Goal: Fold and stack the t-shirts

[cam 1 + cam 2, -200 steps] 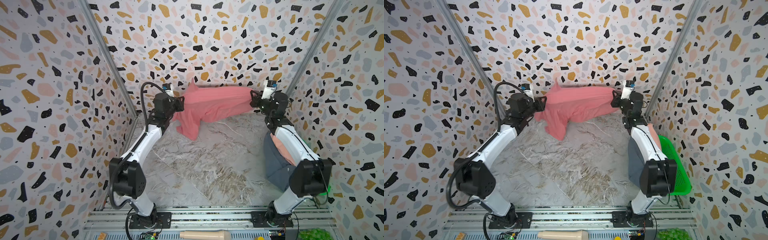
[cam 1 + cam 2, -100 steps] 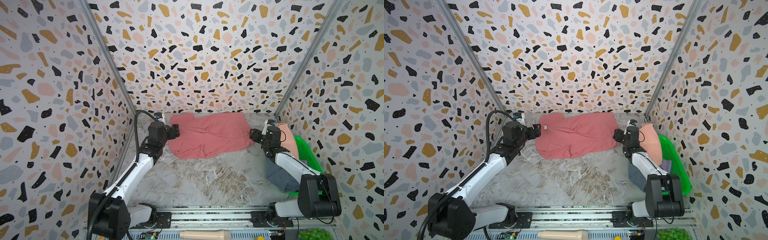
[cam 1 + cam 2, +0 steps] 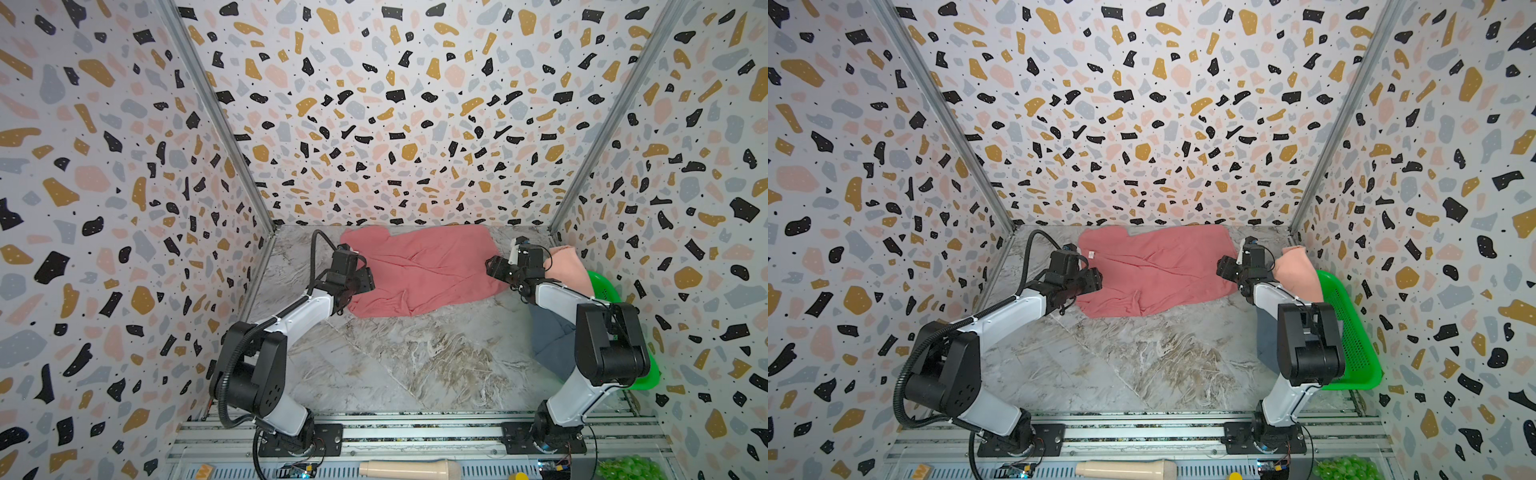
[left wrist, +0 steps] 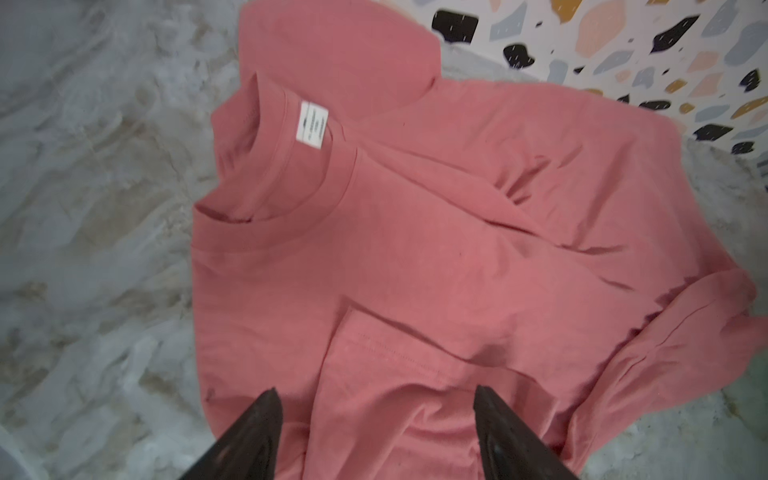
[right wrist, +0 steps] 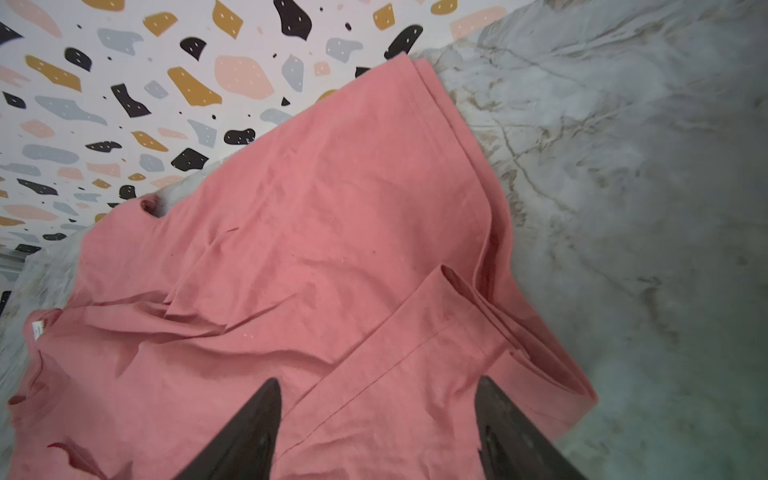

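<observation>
The left gripper [image 3: 365, 281] stands open at the collar end of the rose-red t-shirt [image 3: 419, 270], which lies spread but wrinkled on the marble tabletop [image 3: 395, 365], probably laid out for folding. At its hem end the right gripper [image 3: 495, 266] gapes empty. Beyond the hem, a peach t-shirt [image 3: 569, 266] and a slate-blue t-shirt [image 3: 547, 336] wait by the green basket [image 3: 602, 291]. Terrazzo walls [image 3: 395, 124] enclose everything.

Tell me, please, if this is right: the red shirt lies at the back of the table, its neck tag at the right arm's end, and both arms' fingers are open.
Not quite: a top view shows the tag at the left arm's end. The rest holds: the red shirt lies at the back of the table, and the left fingers and right fingers are open.
</observation>
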